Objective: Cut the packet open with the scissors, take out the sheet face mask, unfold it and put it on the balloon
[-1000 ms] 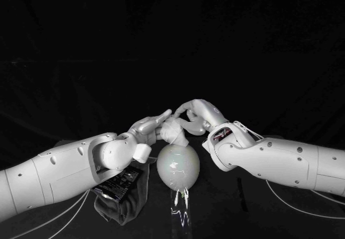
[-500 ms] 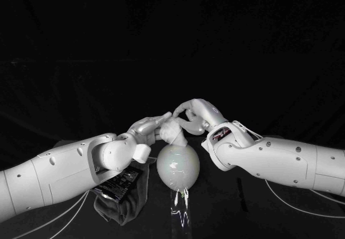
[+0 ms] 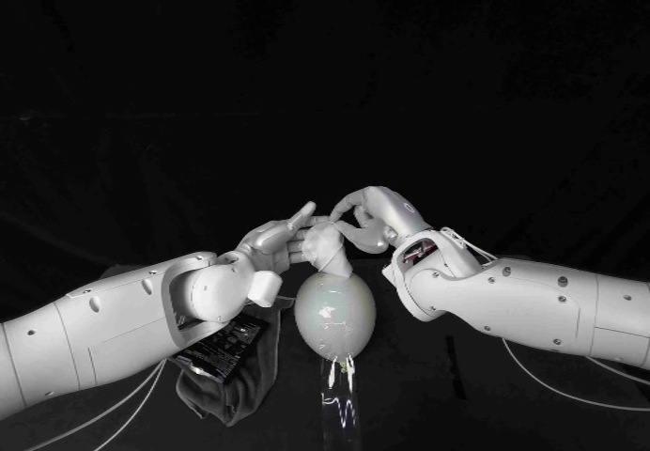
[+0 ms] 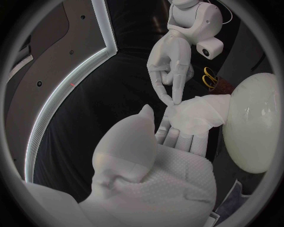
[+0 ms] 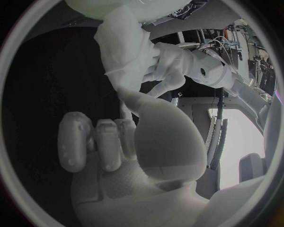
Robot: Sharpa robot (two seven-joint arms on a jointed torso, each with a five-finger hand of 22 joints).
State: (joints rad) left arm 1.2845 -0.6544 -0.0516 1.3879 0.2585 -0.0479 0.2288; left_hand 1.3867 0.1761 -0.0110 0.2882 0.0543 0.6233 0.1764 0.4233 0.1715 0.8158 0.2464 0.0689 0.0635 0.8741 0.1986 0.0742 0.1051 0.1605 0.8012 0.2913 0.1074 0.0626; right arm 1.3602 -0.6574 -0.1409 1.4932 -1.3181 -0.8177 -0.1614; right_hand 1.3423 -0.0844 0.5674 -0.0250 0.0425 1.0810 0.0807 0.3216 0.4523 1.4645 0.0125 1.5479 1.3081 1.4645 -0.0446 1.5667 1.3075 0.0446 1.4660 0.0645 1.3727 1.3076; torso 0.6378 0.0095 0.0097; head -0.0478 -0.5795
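Left robot hand (image 3: 276, 244) under mask (image 3: 327, 247)

You see the sheet face mask (image 5: 124, 47) as a crumpled white strip touching the balloon (image 5: 103, 7). The left hand (image 5: 174, 64) supports it from below; the right hand (image 5: 127, 156) pinches its end with fingertips.

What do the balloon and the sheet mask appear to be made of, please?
The balloon looks like smooth, glossy latex or rubber: pale, taut skin with highlights. The sheet mask looks like thin, matte white fabric, perhaps nonwoven: it crumples and hangs limply.
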